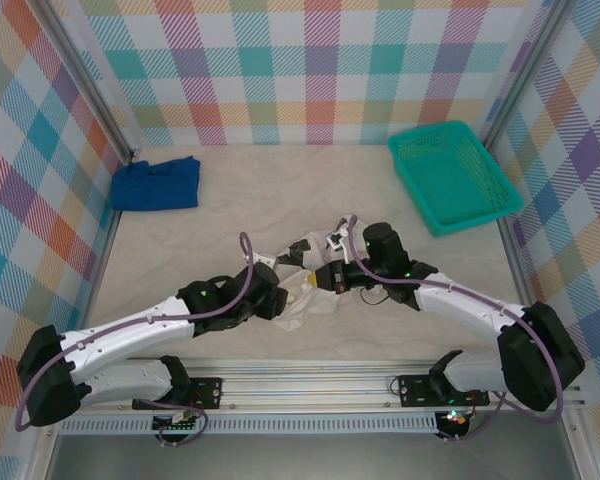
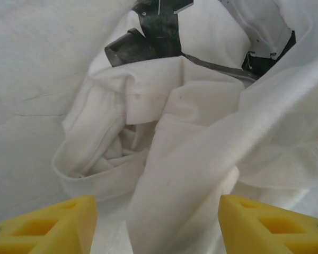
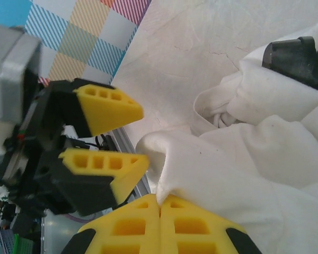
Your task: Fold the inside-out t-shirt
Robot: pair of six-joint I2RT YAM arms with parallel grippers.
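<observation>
A pale beige table (image 1: 270,200) holds a crumpled white t-shirt (image 1: 313,302) near the front middle, a blue cloth (image 1: 157,184) far left, a green basket (image 1: 454,178) far right.

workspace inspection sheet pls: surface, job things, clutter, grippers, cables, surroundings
surface: pale table, no spills seen
job's things: white t-shirt bunched mid-table between the arms, not folded
clutter: blue cloth far left; green basket far right, empty
grippers: left gripper open at the t-shirt; right gripper shut on a t-shirt fold
cables: purple cables looped along both arms
surroundings: plaid walls on three sides
</observation>
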